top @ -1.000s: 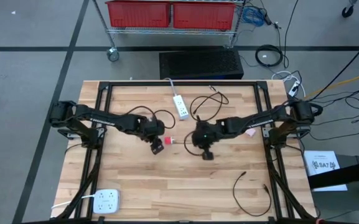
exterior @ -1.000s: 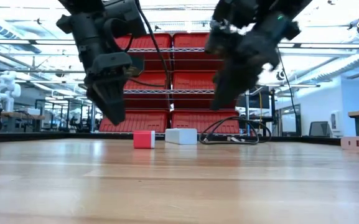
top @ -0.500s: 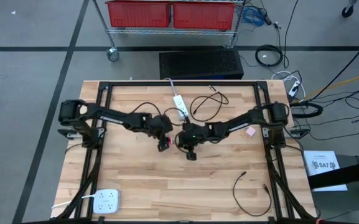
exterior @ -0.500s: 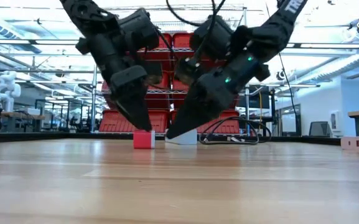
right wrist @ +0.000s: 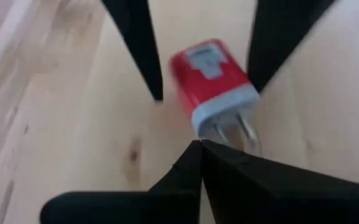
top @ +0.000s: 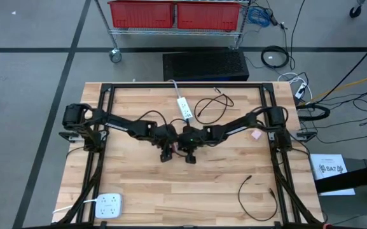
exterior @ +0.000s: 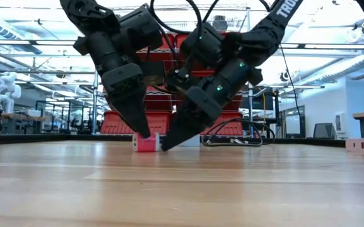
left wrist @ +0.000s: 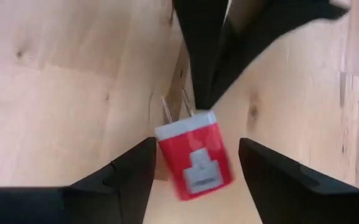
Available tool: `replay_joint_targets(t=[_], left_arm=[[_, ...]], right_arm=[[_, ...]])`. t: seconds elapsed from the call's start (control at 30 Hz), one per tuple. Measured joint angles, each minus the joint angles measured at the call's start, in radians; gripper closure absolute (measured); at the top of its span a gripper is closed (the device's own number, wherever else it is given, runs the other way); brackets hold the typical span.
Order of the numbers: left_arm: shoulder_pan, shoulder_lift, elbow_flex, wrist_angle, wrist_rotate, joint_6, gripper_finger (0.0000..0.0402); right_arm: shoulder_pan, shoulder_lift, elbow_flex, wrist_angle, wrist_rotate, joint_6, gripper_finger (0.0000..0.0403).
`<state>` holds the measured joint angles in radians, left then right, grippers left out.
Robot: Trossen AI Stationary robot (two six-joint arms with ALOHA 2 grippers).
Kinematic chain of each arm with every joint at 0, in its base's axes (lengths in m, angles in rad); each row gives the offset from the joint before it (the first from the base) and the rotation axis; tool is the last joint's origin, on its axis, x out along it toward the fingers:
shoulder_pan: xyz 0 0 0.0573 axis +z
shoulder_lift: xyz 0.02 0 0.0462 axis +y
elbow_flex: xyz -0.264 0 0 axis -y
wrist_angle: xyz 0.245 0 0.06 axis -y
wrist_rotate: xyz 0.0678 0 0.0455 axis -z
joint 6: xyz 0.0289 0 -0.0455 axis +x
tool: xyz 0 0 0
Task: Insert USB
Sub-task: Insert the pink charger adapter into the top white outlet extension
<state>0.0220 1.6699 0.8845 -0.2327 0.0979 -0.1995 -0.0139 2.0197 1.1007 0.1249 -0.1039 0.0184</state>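
Observation:
A small red USB charger (left wrist: 195, 163) with a grey pronged end lies flat on the wooden table near its middle; in the low view the red charger (exterior: 145, 144) sits between both grippers. My left gripper (left wrist: 196, 143) is open and comes down from the table's left, with one finger on each side of the charger and neither closed on it. My right gripper (right wrist: 198, 146) is shut to a point and comes down from the table's right, at the charger's pronged end. In the high view the arms (top: 177, 141) hide the charger. My right gripper meets the charger's grey pronged end (left wrist: 195, 119) with its shut fingertips (left wrist: 204, 99). It comes slanting down from the table's right. The charger lies flat on the table, its prongs pointing toward this gripper.
A white power strip (top: 184, 108) with a coiled black cable (top: 212, 103) lies just beyond the charger toward the far edge. A small pink piece (top: 257, 134) sits to the right, a loose black cable (top: 256, 197) near right, and a white outlet block (top: 109, 205) at the near left corner.
Both grippers have swung inward toward the table's middle and dropped to the red charger, the left one from the left and the right one from the right. They now stand tip to tip over it at table height.

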Motion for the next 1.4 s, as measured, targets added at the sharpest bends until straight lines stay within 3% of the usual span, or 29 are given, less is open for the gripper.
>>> replay_joint_targets(t=[0.27, 0.53, 0.8, 0.93, 1.13, 1.27, 1.4], left_arm=[[-0.003, -0.001, 0.000, -0.035, -0.020, 0.000, 0.0234], [-0.006, 0.003, 0.000, -0.020, -0.021, -0.001, 0.0219], [-0.010, -0.030, 0.000, -0.036, -0.023, -0.002, 0.0216], [-0.018, -0.089, -0.006, -0.089, -0.031, -0.005, 0.0216], [-0.078, -0.166, -0.073, -0.047, -0.177, -0.033, 0.0216], [-0.122, -0.200, -0.150, 0.094, -0.243, -0.057, 0.0216], [-0.162, -0.229, -0.222, 0.217, -0.320, -0.083, 0.0216]], right_arm=[[0.002, -0.103, 0.000, -0.205, 0.019, -0.047, 0.0403], [0.000, -0.167, 0.000, -0.243, 0.107, -0.063, 0.0403], [-0.004, -0.154, -0.001, -0.154, 0.022, -0.039, 0.0399], [-0.004, -0.157, -0.001, -0.105, -0.032, -0.050, 0.0361], [-0.004, -0.156, 0.056, -0.127, -0.033, -0.079, 0.0260], [-0.004, -0.135, 0.196, -0.312, -0.033, -0.118, 0.0202], [-0.005, -0.071, 0.375, -0.543, -0.032, -0.168, 0.0177]])
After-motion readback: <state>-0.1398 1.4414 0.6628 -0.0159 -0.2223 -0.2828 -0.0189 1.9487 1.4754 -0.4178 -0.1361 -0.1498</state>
